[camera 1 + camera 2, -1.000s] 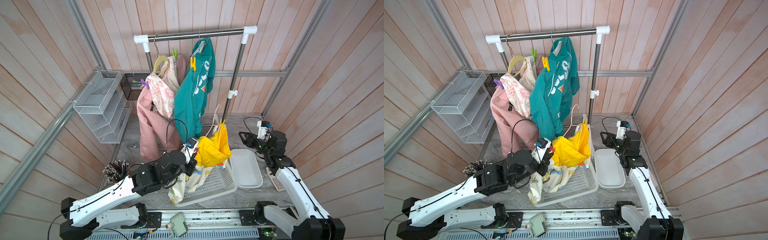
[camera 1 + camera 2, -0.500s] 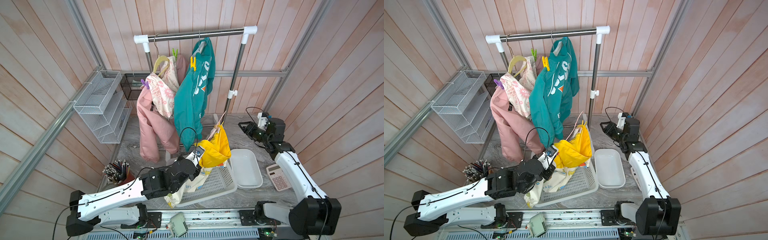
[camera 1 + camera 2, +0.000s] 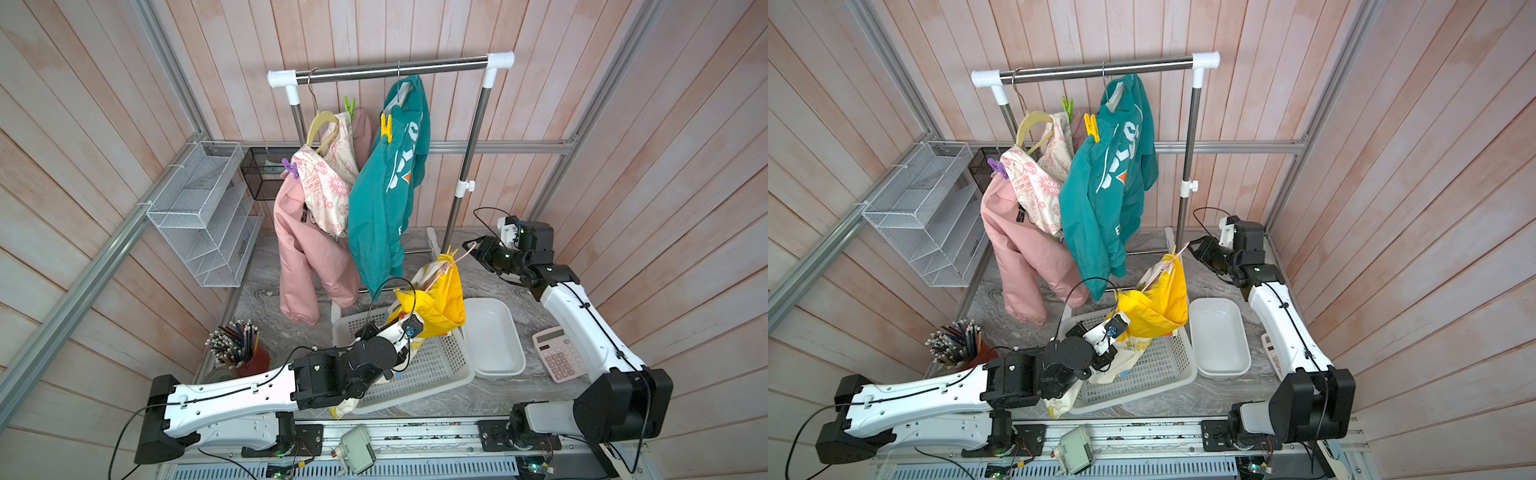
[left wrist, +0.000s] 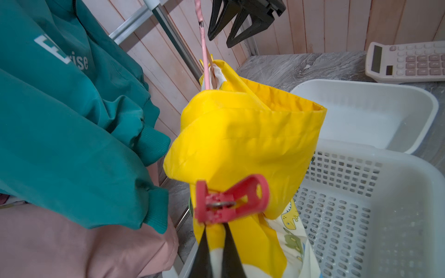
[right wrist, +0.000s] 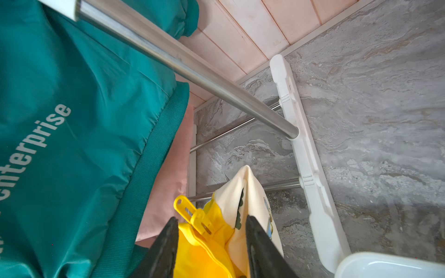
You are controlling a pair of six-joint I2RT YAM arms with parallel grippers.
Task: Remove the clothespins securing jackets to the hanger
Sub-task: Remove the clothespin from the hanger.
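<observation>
The yellow jacket (image 3: 440, 295) hangs bunched on a pink hanger (image 4: 204, 48) over the basket. In the left wrist view my left gripper (image 4: 215, 225) is shut on the tail of a red clothespin (image 4: 231, 199) lying against the jacket's lower fold. My right gripper (image 5: 212, 219) stands open just above the jacket's top, where a yellow clothespin (image 5: 192, 216) sits. On the rail, the pink jacket (image 3: 303, 249) carries a purple clothespin (image 3: 291, 168) and a green one (image 3: 350, 104). The teal jacket (image 3: 382, 208) carries another yellow clothespin (image 3: 386, 129).
A white perforated basket (image 3: 436, 374) lies under the yellow jacket, with a white tray (image 3: 494, 332) and a calculator (image 3: 559, 357) to its right. A pencil cup (image 3: 237, 345) stands front left, a wire rack (image 3: 199, 212) at the left wall. The rail's steel post (image 3: 465, 166) rises beside my right gripper.
My left gripper has drawn toward the front and lower with the red clothespin. My right gripper has moved back and left to the yellow jacket's top, jaws slightly narrower.
</observation>
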